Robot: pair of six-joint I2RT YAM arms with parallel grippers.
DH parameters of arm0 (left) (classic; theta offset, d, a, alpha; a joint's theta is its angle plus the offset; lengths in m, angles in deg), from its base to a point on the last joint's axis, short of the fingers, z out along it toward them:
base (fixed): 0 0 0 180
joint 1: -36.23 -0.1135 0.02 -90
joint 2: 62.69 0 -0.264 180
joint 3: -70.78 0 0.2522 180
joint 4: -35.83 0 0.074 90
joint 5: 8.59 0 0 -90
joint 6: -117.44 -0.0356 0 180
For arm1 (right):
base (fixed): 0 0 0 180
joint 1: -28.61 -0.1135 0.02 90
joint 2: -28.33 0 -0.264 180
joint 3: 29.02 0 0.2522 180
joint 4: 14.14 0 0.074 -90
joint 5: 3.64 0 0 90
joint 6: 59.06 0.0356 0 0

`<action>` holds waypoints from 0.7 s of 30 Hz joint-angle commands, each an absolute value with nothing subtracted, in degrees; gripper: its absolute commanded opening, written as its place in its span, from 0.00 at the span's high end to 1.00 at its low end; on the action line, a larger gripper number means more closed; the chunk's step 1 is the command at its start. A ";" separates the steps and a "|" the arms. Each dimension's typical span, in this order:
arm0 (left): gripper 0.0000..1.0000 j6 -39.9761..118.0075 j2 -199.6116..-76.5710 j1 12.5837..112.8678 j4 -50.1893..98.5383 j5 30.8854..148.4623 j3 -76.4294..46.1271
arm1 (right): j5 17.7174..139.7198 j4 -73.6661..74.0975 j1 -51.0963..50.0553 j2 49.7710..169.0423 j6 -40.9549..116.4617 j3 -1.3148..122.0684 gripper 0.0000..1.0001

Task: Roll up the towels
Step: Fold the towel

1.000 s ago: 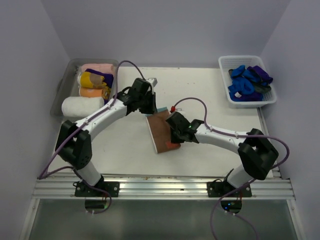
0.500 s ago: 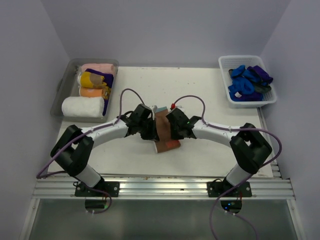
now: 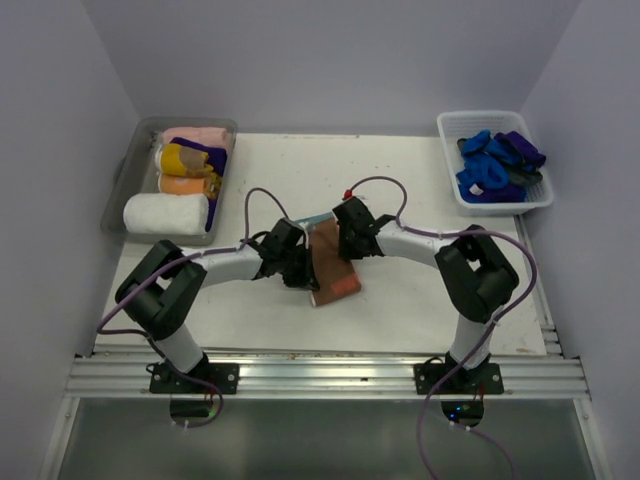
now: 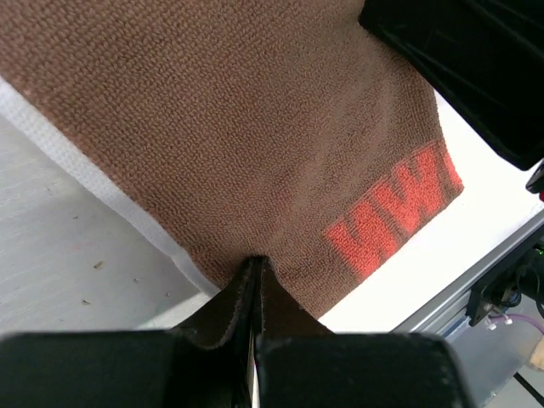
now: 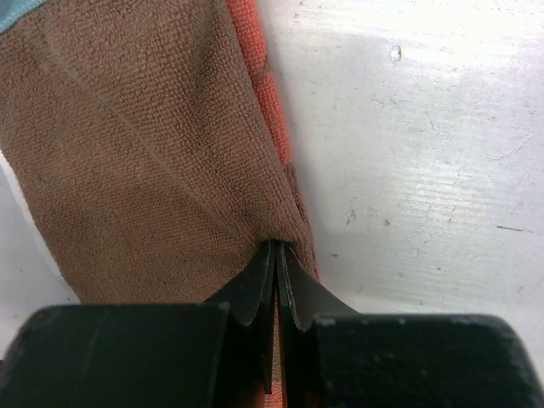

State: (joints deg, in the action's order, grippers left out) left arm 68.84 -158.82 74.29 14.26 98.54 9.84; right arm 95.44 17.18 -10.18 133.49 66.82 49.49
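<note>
A rust-brown towel [image 3: 332,266] with orange-red lettering lies as a narrow strip at the table's middle. My left gripper [image 3: 299,271] is shut on its left edge; in the left wrist view the closed jaws [image 4: 257,265] pinch the brown cloth [image 4: 255,119] close to the lettering [image 4: 395,217]. My right gripper [image 3: 349,243] is shut on the towel's right edge; in the right wrist view the closed tips [image 5: 276,248] bite a fold of the cloth [image 5: 144,153]. Both grippers face each other across the towel.
A clear grey tray [image 3: 122,180] at the back left holds rolled towels: pink, yellow, purple, orange and a bigger white roll [image 3: 165,213]. A white slotted basket [image 3: 452,170] at the back right holds several blue and purple towels [image 3: 488,172]. A metal rail [image 3: 330,372] runs along the near edge.
The left gripper came down from the towel's far end to its left edge and shut there. The right gripper moved farther up the right edge. The towel now looks narrower.
</note>
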 commanded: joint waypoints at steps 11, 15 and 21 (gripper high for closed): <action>1.00 64.70 -150.23 74.19 2.82 94.68 2.00 | 92.69 19.21 -10.50 117.82 64.60 41.88 0.96; 1.00 66.80 -148.91 74.19 7.38 101.44 6.28 | 92.25 20.71 -12.70 113.41 65.48 37.84 0.96; 1.00 70.32 -151.53 74.99 15.91 105.32 13.58 | 91.89 18.78 -14.99 113.92 68.73 31.78 0.95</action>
